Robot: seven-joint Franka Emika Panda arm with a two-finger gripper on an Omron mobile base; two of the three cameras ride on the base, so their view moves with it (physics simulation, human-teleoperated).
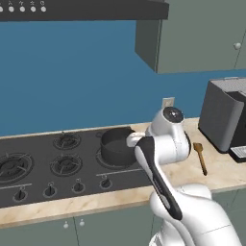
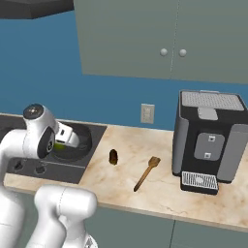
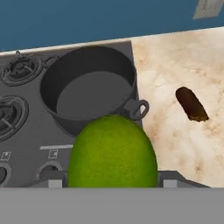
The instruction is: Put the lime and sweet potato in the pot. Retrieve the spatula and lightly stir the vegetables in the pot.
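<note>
The lime (image 3: 112,148) is a yellow-green ball looming close in the hand view, and my gripper (image 3: 112,180) is shut on it. It hangs just in front of the dark grey pot (image 3: 65,119), which stands with nothing inside on the stove's right burner (image 1: 115,144). In the right base view the lime (image 2: 59,145) shows green under my hand at the pot's near rim. The reddish-brown sweet potato (image 3: 191,104) lies on the marble counter right of the pot (image 2: 113,156). Farther right on the counter lies the wooden spatula (image 2: 147,172).
A black stove (image 1: 65,163) with several burners and front knobs stretches left of the pot. A grey coffee machine (image 2: 208,140) stands at the counter's right end. Wall cabinets (image 2: 169,38) hang overhead, and a range hood (image 1: 81,9) hangs above the stove.
</note>
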